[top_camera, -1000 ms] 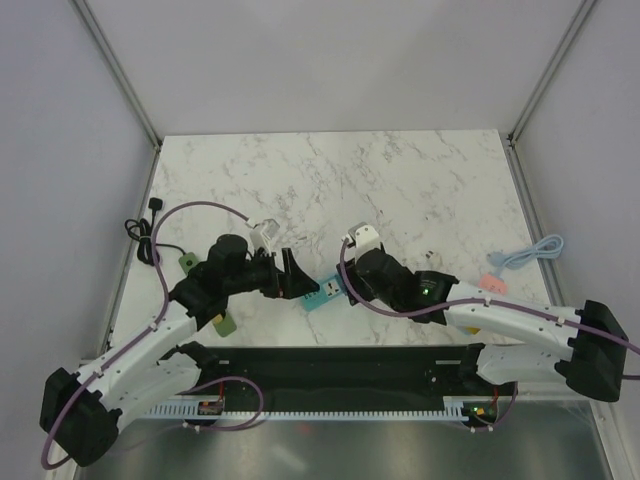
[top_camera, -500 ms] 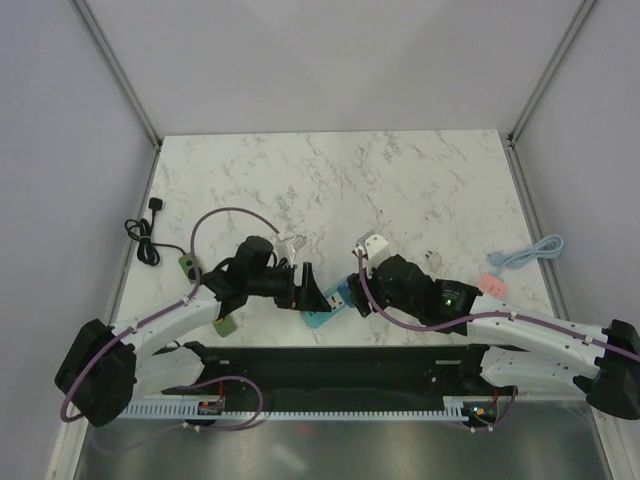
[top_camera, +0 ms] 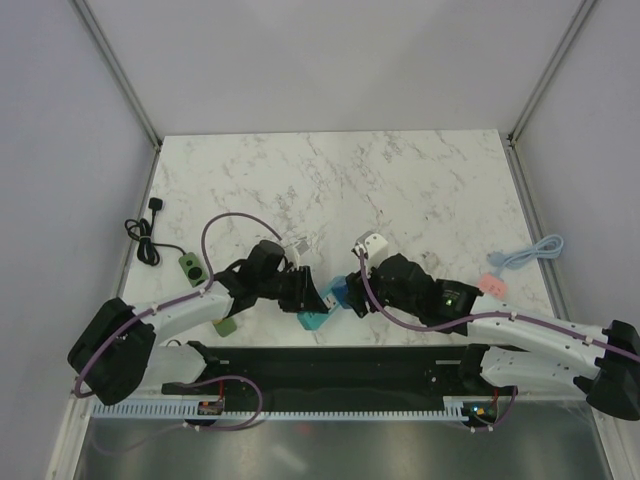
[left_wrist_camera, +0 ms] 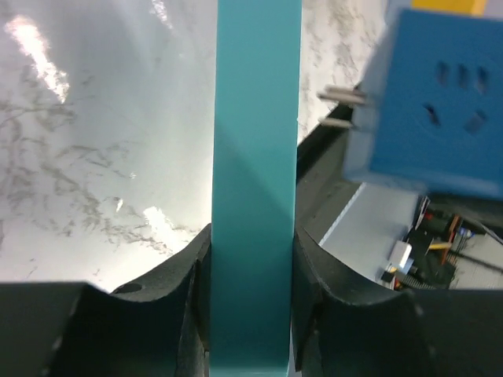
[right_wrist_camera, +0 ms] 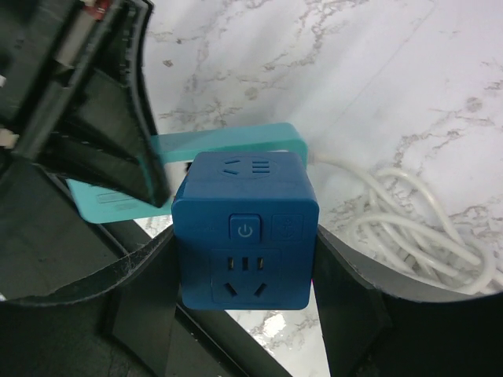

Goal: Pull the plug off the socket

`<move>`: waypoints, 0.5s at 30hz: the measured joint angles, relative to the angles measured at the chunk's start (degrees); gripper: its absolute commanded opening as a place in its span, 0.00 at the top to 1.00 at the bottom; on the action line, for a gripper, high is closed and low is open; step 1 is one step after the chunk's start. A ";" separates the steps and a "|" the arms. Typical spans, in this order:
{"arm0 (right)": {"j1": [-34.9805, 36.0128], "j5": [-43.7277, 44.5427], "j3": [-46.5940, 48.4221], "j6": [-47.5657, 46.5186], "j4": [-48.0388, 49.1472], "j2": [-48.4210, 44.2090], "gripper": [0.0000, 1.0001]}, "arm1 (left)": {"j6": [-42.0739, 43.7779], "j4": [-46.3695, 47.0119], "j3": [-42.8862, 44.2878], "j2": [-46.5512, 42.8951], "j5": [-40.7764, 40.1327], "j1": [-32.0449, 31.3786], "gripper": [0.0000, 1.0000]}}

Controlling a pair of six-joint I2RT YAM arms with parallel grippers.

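The blue cube plug (right_wrist_camera: 245,228) sits between the fingers of my right gripper (right_wrist_camera: 245,259), which is shut on its sides. Its power button and outlet face the right wrist camera. My left gripper (left_wrist_camera: 253,236) is shut on the flat teal socket (left_wrist_camera: 255,196), held on edge. In the left wrist view the plug (left_wrist_camera: 440,102) hangs to the right of the socket, with two bare metal prongs pointing at it. From above, the plug (top_camera: 341,294) and socket (top_camera: 315,320) meet between my left gripper (top_camera: 308,295) and right gripper (top_camera: 347,298), near the table's front edge.
A coiled white cable (right_wrist_camera: 409,212) lies on the marble just right of the plug. A black cable (top_camera: 148,235) and two green blocks (top_camera: 188,264) (top_camera: 226,325) lie at the left. A pink piece (top_camera: 491,284) and light-blue cable (top_camera: 530,253) are at the right. A black tray (top_camera: 340,365) runs along the near edge.
My left gripper has moved right onto the teal socket and closed on it. The right gripper shifted slightly toward the near edge with the blue plug, then held still.
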 measured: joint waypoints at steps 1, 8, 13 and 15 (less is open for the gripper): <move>0.04 -0.24 0.00 0.37 0.39 -0.07 1.00 | -0.83 0.00 -0.28 0.20 -1.42 0.00 0.98; 0.24 0.39 -2.19 4.68 3.39 -1.55 1.00 | -5.25 0.00 -3.23 -1.09 -8.37 0.00 0.98; -0.17 5.49 -2.82 8.50 2.67 -1.20 1.00 | -5.40 0.26 -3.39 -1.20 -9.14 0.00 0.98; -1.46 6.45 -1.29 9.62 1.31 1.29 1.00 | -5.38 0.35 -3.39 -1.20 -9.18 0.00 0.98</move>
